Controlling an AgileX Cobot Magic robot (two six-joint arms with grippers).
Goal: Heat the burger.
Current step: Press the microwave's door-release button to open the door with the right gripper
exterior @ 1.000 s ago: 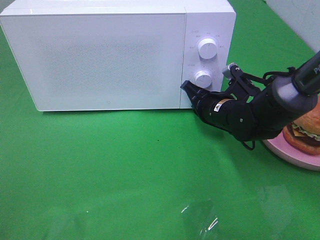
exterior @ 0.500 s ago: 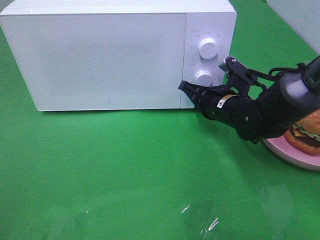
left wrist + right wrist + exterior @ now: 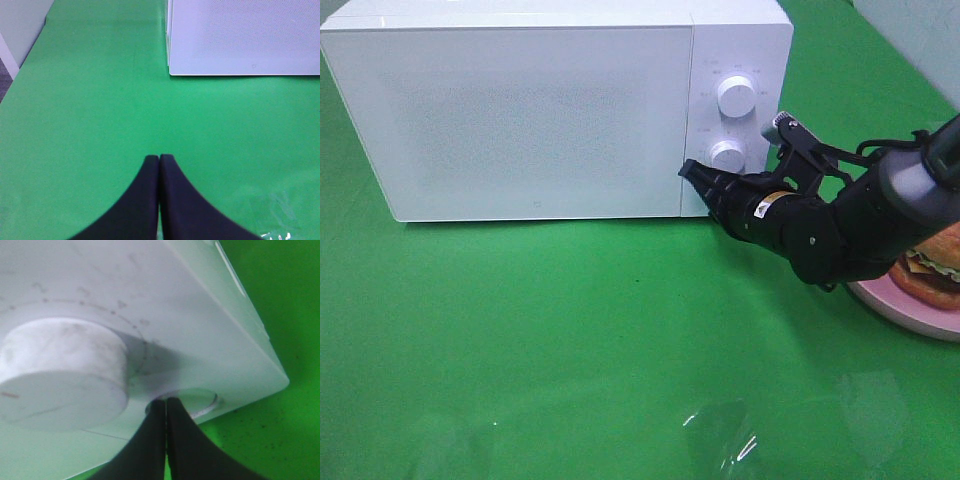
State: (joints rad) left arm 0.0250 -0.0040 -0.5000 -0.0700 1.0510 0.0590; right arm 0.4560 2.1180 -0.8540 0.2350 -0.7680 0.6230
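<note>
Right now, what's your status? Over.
Left gripper shut, over cloth. Right gripper shut, tips at the microwave's round button. Burger on its plate, outside. Door closed.

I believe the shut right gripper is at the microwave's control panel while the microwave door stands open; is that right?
Not quite: the microwave door is closed, as the exterior high view shows. The shut right gripper is indeed at the control panel.
</note>
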